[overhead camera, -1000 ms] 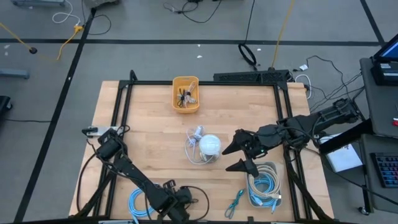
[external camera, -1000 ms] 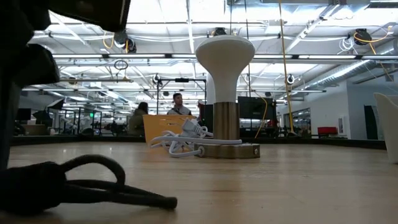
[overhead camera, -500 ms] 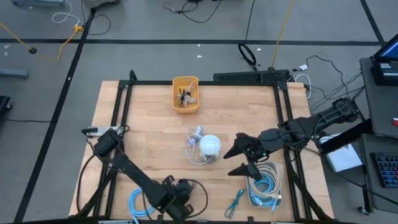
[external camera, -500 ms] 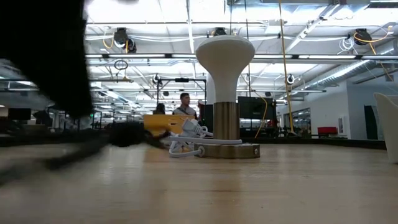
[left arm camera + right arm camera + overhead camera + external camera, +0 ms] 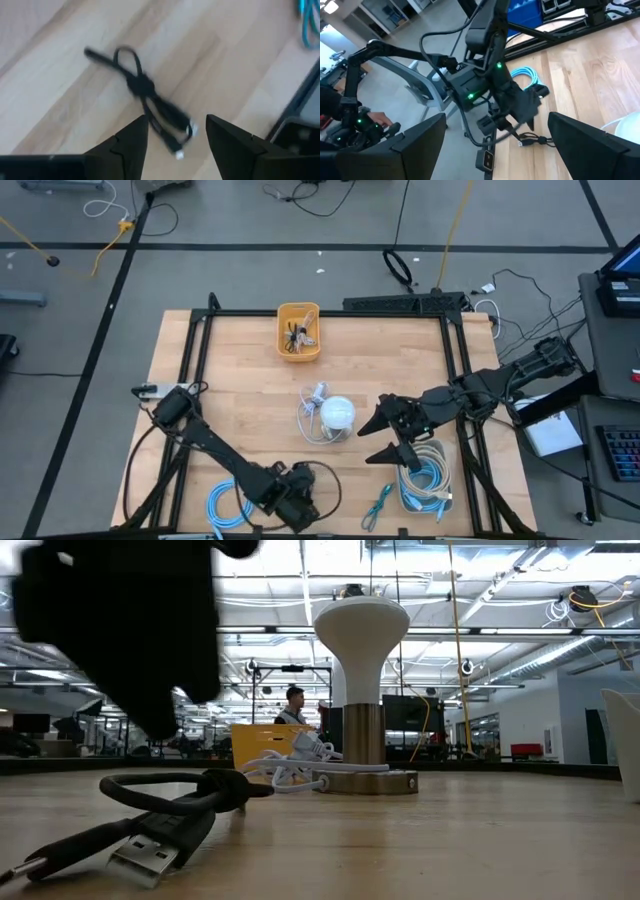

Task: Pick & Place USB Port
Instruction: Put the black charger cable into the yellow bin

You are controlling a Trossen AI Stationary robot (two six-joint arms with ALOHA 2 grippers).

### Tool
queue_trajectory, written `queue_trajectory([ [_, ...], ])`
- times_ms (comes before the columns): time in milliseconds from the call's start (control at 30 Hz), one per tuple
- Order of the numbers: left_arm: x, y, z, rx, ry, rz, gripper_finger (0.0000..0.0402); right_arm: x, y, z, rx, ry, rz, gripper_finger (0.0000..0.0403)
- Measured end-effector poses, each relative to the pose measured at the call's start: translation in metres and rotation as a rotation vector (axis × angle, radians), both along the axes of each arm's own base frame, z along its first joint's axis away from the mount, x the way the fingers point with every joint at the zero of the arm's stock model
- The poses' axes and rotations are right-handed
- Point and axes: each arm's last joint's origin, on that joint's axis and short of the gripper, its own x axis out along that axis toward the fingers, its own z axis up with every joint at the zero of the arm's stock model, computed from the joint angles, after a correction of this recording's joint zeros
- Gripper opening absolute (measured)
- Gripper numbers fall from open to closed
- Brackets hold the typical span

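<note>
We see the wooden table point(image 5: 250, 380) first, with the white mushroom-shaped lamp point(image 5: 337, 413) near its middle. A yellow bin point(image 5: 298, 330) of small parts sits at eleven o'clock from the lamp, by the far edge.

At three o'clock from the lamp, the right gripper point(image 5: 381, 436) hangs with its fingers spread wide, holding nothing. Beside it, toward four o'clock, lies a coil of pale and blue cables point(image 5: 425, 475).

At seven o'clock from the lamp, near the front edge, the left gripper point(image 5: 300, 505) hovers low. Its wrist view shows both fingers point(image 5: 132, 137) parted and empty.

Smallest is the black USB cable point(image 5: 145, 95), looped in a knot and lying flat on the wood just beyond those fingers, shifted from its earlier place. Its metal plug point(image 5: 140, 860) rests on the table in the low view.
</note>
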Motion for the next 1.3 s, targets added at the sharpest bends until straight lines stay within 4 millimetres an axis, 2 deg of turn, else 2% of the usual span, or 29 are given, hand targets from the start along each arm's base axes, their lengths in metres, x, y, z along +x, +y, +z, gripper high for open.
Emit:
queue_trajectory([
  [167,0.010,0.019,-0.003,0.030,0.034,0.010,0.0191,-0.002,0.004,0.000,-0.006,-0.003,-0.006,0.0343],
  [367,0.025,0.036,-0.024,0.006,0.118,-0.004,0.0174,-0.004,0.009,0.000,-0.007,-0.004,0.014,0.0343],
  [467,0.030,0.037,-0.037,-0.028,0.156,-0.028,0.0173,-0.005,0.011,0.000,-0.007,-0.007,0.020,0.0343],
  [667,0.029,0.036,-0.046,-0.028,0.182,0.008,0.0166,-0.007,0.016,0.001,-0.005,-0.011,0.038,0.0343],
  [767,0.029,0.036,-0.042,-0.023,0.174,0.011,0.0124,-0.008,0.017,0.001,-0.007,-0.014,0.035,0.0343],
  [867,0.028,0.037,-0.041,-0.020,0.176,0.008,0.0044,-0.008,0.016,0.001,-0.008,-0.022,0.027,0.0343],
  [900,0.027,0.037,-0.037,-0.027,0.170,0.007,0.0032,-0.008,0.016,0.002,-0.007,-0.024,0.027,0.0343],
  [1000,0.027,0.035,-0.029,-0.065,0.137,0.053,0.0032,-0.008,0.017,0.002,-0.006,-0.031,0.027,0.0343],
  [1067,0.022,0.034,-0.015,-0.080,0.116,0.084,0.0032,-0.008,0.017,0.002,-0.007,-0.029,0.027,0.0343],
  [1200,0.008,0.038,0.037,-0.049,-0.048,0.168,0.0032,-0.008,0.018,0.002,-0.008,-0.033,0.032,0.0343],
  [1300,-0.008,0.053,0.074,0.028,-0.134,0.259,0.0032,-0.009,0.020,0.004,0.001,-0.051,0.042,0.0343],
])
